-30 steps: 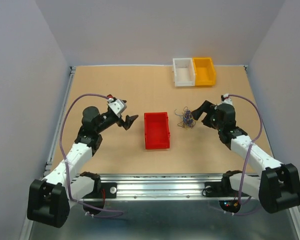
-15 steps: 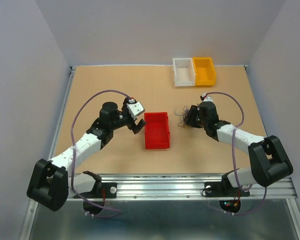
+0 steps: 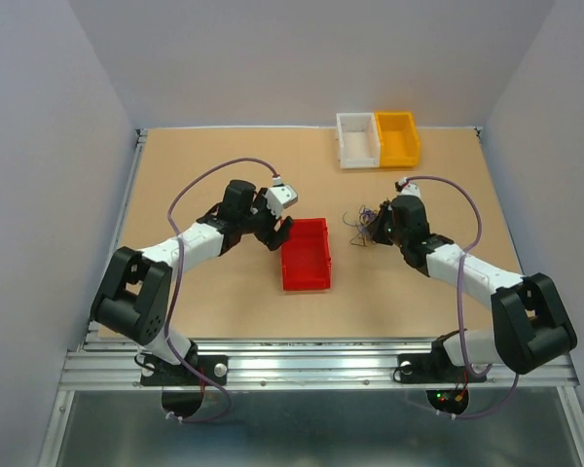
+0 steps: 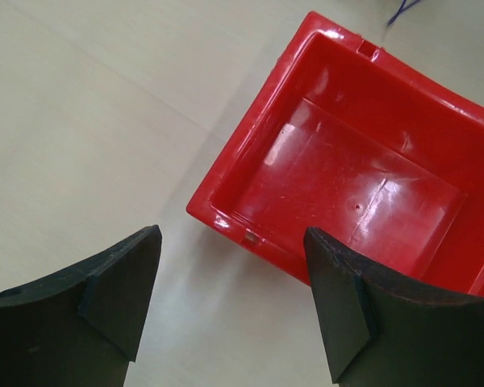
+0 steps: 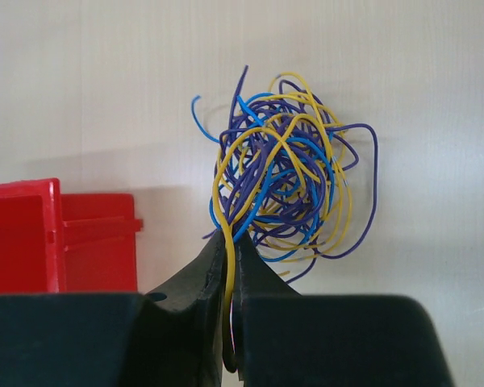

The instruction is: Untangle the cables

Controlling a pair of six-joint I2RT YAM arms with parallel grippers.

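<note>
The cables [image 5: 284,173] form a loose clump of thin blue, purple and yellow wires on the table, also seen in the top view as a small tangle [image 3: 364,225] right of the red bin. My right gripper [image 5: 229,242] is shut on the clump's near edge, with a yellow wire pinched between its fingers. In the top view the right gripper [image 3: 382,226] sits against the clump's right side. My left gripper [image 4: 230,278] is open over the far left corner of the red bin [image 4: 363,185], holding nothing; the left gripper [image 3: 278,232] is at the bin's upper left.
The red bin [image 3: 305,253] lies mid-table and looks empty inside. A white bin [image 3: 357,140] and a yellow bin [image 3: 397,138] stand side by side at the back edge. Grey walls enclose the table on three sides.
My right gripper reached the clump and shut on a yellow wire. The left arm swung right toward the red bin, and its jaws narrowed slightly.
</note>
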